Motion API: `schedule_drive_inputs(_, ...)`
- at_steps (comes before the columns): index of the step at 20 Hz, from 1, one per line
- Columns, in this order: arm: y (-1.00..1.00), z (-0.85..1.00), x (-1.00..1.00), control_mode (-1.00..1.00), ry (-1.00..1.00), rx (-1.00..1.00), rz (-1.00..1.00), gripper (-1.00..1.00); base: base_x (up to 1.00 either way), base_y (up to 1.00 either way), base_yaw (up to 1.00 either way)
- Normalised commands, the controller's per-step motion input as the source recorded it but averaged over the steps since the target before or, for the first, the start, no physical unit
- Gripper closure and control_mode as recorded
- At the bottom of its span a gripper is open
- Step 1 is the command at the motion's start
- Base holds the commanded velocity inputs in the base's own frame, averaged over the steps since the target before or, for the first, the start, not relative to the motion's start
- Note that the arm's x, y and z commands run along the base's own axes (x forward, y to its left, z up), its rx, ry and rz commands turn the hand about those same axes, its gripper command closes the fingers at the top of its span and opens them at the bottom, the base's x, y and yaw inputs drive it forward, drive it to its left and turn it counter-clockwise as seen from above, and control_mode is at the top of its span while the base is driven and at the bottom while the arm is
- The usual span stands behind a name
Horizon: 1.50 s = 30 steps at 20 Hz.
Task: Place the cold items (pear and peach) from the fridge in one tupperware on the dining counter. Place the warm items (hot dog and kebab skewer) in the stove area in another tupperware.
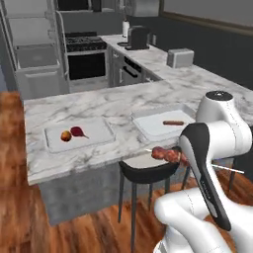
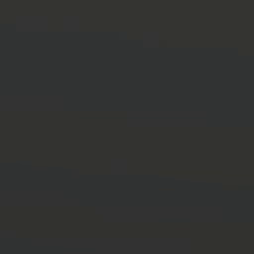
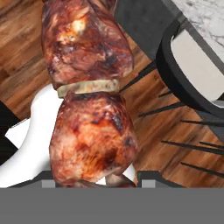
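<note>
Gripper [image 3: 113, 180] clamped on kebab skewer [image 3: 89, 94], meat chunks rising between the finger tips. Skewer held off the counter edge, above a stool [image 1: 146, 170]. On the dining counter [image 1: 74, 106]: hot dog [image 1: 173, 122] in right tupperware [image 1: 153, 126]; pear [image 1: 65, 135] and peach [image 1: 77, 131] in left tupperware [image 1: 99, 131].

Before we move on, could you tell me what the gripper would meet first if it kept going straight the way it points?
Beyond the held kebab skewer, the gripper looks aimed at the wooden floor; depth is unclear.

Kebab skewer [image 1: 167, 154] level above stool; hot dog [image 1: 173, 122] in right tupperware [image 1: 148, 128]; fruit in left tupperware [image 1: 99, 134].
</note>
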Motion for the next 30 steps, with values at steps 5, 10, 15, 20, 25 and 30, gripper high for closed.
schedule_drive_inputs(5,0.0,0.0,0.0,1.0,0.0,0.0,0.0,1.0,0.05,-1.0,0.44)
schedule_drive_inputs(10,0.0,0.0,0.0,1.0,0.0,0.0,0.0,1.0,0.01,-1.0,0.41)
schedule_drive_inputs(15,0.0,0.0,0.0,1.0,0.0,0.0,0.0,1.0,0.27,-0.63,0.22)
schedule_drive_inputs(20,0.0,0.0,0.0,1.0,0.0,0.0,0.0,1.0,0.64,-0.19,-0.1)
schedule_drive_inputs(25,0.0,0.0,0.0,1.0,0.0,0.0,0.0,1.0,0.78,-0.31,-0.11)
schedule_drive_inputs(30,0.0,0.0,0.0,1.0,0.0,0.0,0.0,1.0,0.2,-0.01,0.0)
